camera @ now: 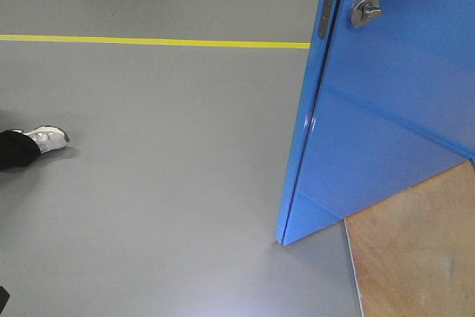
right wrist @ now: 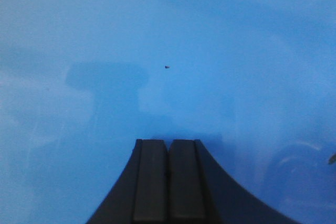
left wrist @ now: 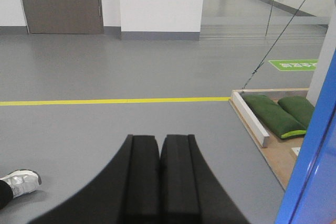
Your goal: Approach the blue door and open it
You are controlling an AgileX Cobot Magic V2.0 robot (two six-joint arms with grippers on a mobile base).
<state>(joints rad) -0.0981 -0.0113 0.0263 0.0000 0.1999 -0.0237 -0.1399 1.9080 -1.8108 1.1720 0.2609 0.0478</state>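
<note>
Blue door: stood ajar, its bottom corner on the grey floor short of the yellow line.
Right tool: fully closed, empty, pointed squarely at the door's face.
Left tool: closed, empty, aimed past the door's edge.

My two grippers, seen from the wrists

Left gripper and right gripper: matte black, flat rectangular pads flaring into curved bases.

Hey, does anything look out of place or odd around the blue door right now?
Nothing looks damaged or spilled. The blue door stands ajar, its free edge swung out over the grey floor. One thing to note: a person's white sneaker sits at the left edge of the front view, near the robot's path.
</note>
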